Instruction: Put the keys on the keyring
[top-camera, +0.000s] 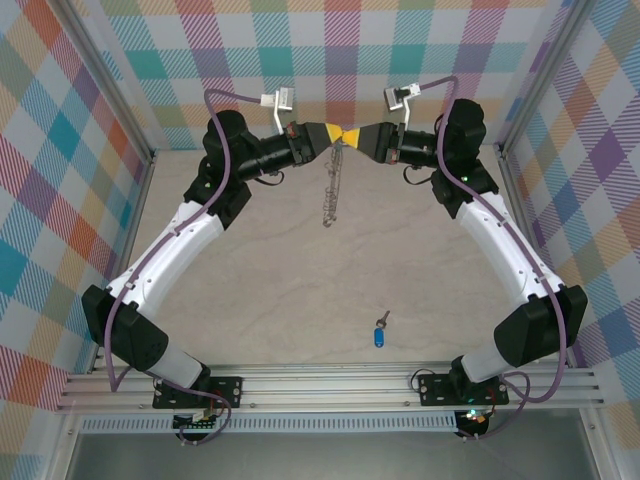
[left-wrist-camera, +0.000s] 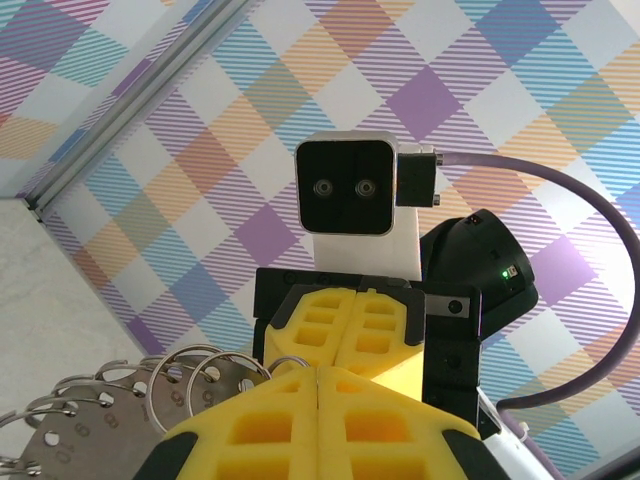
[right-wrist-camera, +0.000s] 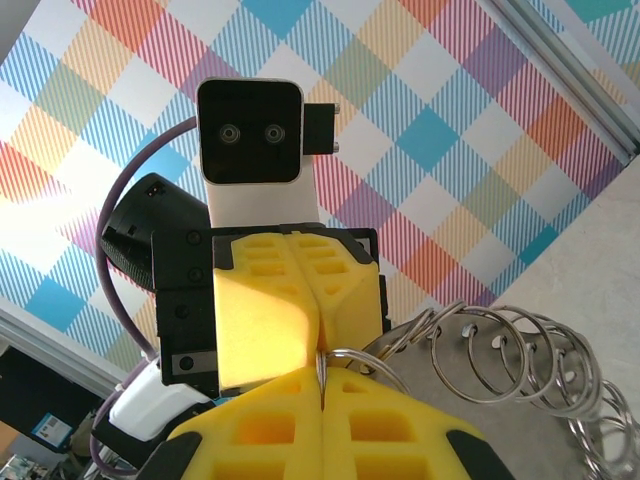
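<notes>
Blue key (top-camera: 379, 336) lies by the near edge, while far back left claw (top-camera: 338, 134) and right claw (top-camera: 352, 134) meet, both pinching the keyring (top-camera: 328, 190).

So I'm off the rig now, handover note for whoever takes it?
Left gripper: shut, at the far middle of the table, raised, tip to tip with the right; appears to pinch the keyring.
Right gripper: shut on the keyring; its wire runs between the fingers in the right wrist view.
Keyring: off the table, hanging down from where the two grippers meet.
Key: blue head, lying loose on the table near the arm bases, closer to the right arm.
Done: ring picked up.
Left: key not picked up, not on the ring.
</notes>
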